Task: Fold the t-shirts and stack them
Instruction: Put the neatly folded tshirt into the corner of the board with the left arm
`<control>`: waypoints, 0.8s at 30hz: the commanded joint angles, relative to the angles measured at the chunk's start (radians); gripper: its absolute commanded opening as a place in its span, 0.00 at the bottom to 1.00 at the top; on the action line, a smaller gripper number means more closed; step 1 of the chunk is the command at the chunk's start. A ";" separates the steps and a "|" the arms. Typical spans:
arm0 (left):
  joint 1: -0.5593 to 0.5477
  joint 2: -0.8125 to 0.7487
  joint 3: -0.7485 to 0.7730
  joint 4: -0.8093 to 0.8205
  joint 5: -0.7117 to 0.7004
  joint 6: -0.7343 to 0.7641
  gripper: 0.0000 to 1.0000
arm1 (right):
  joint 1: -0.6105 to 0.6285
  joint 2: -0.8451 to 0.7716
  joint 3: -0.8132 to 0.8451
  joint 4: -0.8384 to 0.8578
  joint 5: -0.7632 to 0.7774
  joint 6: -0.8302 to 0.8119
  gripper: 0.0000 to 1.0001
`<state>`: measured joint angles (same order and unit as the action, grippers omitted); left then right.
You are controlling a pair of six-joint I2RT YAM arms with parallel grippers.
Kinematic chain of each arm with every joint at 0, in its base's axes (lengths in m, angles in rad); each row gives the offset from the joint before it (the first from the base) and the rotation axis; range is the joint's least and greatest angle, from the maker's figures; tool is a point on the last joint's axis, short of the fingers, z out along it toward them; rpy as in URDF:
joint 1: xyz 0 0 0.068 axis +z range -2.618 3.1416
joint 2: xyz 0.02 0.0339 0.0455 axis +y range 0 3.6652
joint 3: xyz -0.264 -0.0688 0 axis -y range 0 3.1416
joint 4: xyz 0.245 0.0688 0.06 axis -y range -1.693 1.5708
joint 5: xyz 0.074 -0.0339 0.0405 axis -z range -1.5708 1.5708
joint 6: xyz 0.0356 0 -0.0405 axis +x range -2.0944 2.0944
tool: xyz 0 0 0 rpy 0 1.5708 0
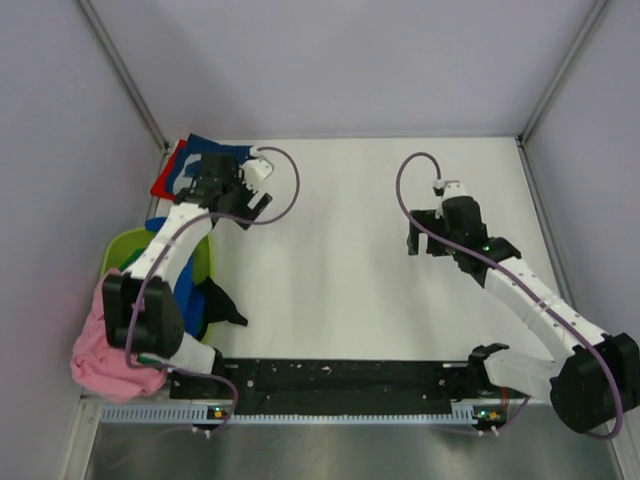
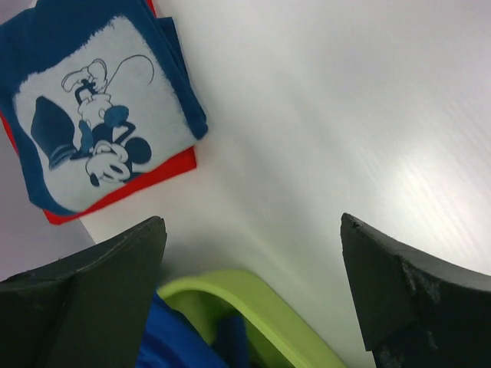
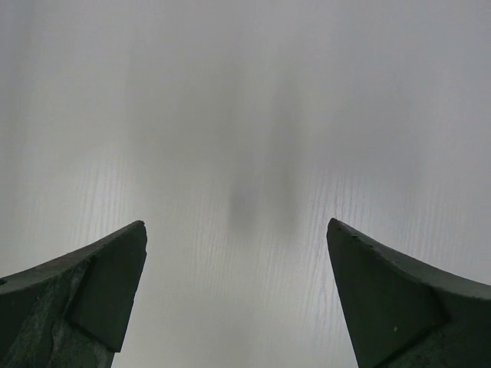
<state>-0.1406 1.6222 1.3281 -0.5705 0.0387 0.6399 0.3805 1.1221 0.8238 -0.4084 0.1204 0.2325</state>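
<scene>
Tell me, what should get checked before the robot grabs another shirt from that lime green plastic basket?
1. Left gripper empty, jaws wide apart: ok.
2. Right gripper open, holding nothing, over the white table: ok.
3. Folded navy blue cotton tee with the mouse print lies on the folded red tee: ok.
4. Lime green plastic basket has shirts left: a royal blue tee inside, a pink tee draped over its rim: ok.
5. Which basket shirt is free to lift without snagging: cannot tell.
</scene>
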 commanded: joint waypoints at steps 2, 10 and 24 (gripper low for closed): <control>0.001 -0.298 -0.369 0.335 0.102 -0.218 0.99 | -0.038 -0.077 -0.052 0.086 0.064 0.027 0.99; 0.009 -0.489 -0.775 0.705 0.099 -0.491 0.99 | -0.088 -0.128 -0.172 0.198 0.117 0.028 0.99; 0.027 -0.407 -0.868 0.860 -0.013 -0.522 0.99 | -0.088 -0.145 -0.270 0.269 0.147 0.037 0.99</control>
<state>-0.1173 1.2018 0.4538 0.2153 0.0387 0.1398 0.3035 1.0065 0.5491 -0.2005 0.2417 0.2584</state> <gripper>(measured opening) 0.987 0.987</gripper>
